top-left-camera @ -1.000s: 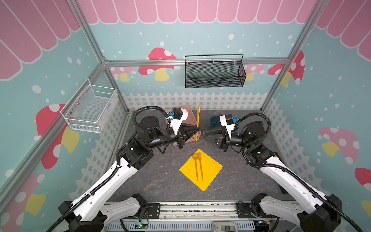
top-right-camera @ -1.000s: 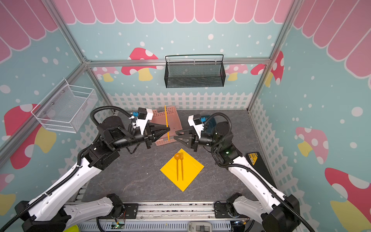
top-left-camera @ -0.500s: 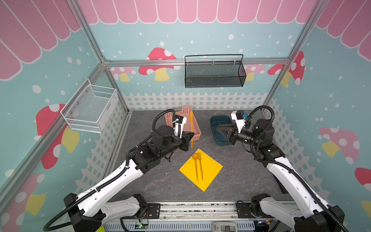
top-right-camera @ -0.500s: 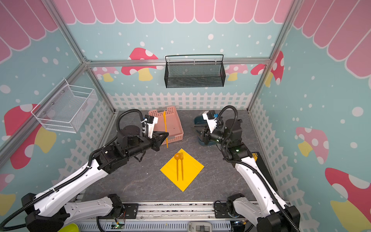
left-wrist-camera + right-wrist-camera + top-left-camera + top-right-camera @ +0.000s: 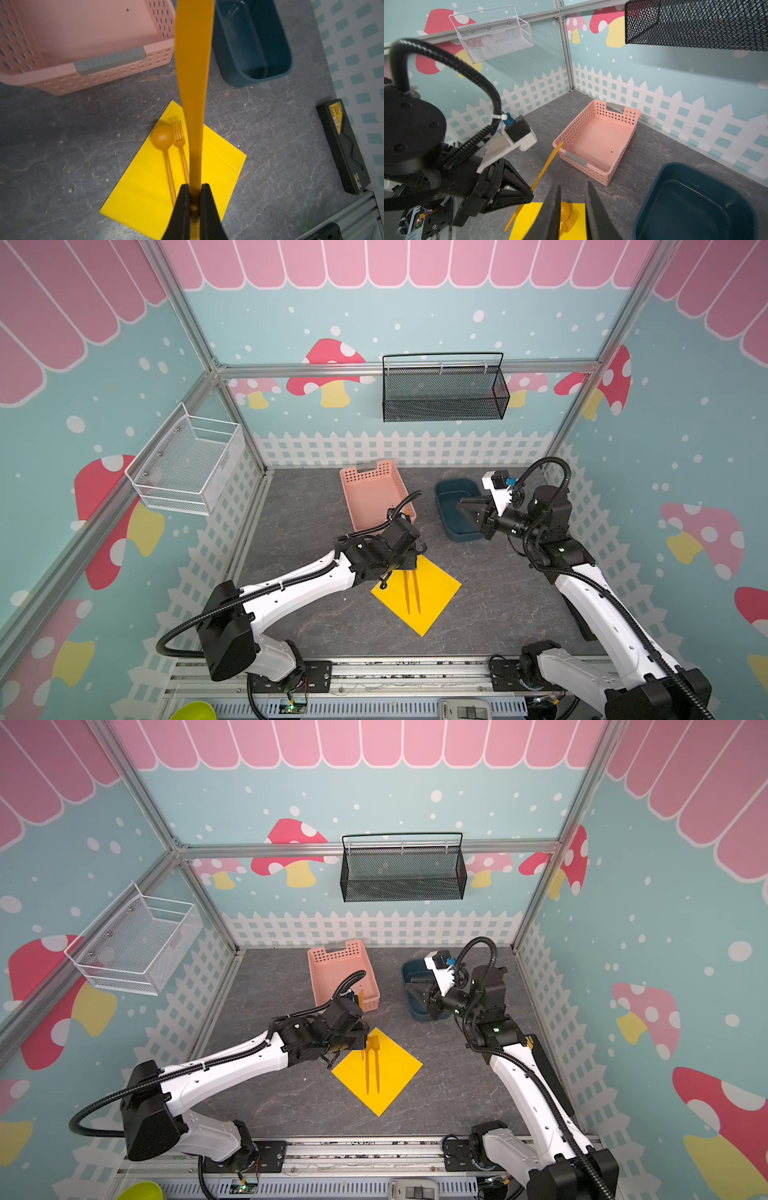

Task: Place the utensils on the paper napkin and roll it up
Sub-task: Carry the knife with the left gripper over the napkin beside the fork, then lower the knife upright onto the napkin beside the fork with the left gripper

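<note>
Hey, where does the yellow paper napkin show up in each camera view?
In a top view: paper napkin, mid-picture, below centre.
In a top view: paper napkin, mid-picture, below centre.
Left wrist, lower middle, under the held knife.
Right wrist, bottom edge, behind the right gripper.
Shared landmark: pink basket, just beyond it.

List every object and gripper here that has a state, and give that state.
paper napkin: flat, unrolled
spoon: lying on the paper napkin
fork: lying on the paper napkin beside the spoon
knife: in the air, gripped near its middle
left gripper: shut on the knife
right gripper: open, empty
pink basket: empty
blue tub: empty
</note>
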`<action>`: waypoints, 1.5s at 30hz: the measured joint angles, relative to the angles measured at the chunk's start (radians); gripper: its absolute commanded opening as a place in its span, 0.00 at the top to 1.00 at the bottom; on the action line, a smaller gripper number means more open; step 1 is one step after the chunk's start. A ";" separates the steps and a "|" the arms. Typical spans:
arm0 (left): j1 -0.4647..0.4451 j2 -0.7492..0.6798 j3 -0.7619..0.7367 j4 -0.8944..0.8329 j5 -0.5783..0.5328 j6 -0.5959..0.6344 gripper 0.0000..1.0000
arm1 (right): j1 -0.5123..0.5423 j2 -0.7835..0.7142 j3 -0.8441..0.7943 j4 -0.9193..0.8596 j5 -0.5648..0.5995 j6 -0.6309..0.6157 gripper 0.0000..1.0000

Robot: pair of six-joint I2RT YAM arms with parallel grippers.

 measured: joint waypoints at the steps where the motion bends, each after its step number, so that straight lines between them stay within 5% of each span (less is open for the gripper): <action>1: -0.004 0.023 0.008 -0.010 0.001 -0.026 1.00 | -0.005 0.000 0.000 -0.003 0.001 -0.008 0.78; 21: -0.081 0.439 0.317 -0.162 0.101 -0.221 1.00 | -0.027 -0.021 -0.002 -0.057 0.138 -0.081 0.78; 32: -0.082 0.506 0.338 -0.217 0.105 -0.238 0.99 | -0.092 0.022 0.000 -0.145 0.335 -0.091 0.78; 45: -0.082 0.545 0.348 -0.261 0.111 -0.238 0.98 | -0.105 0.024 0.000 -0.155 0.340 -0.090 0.78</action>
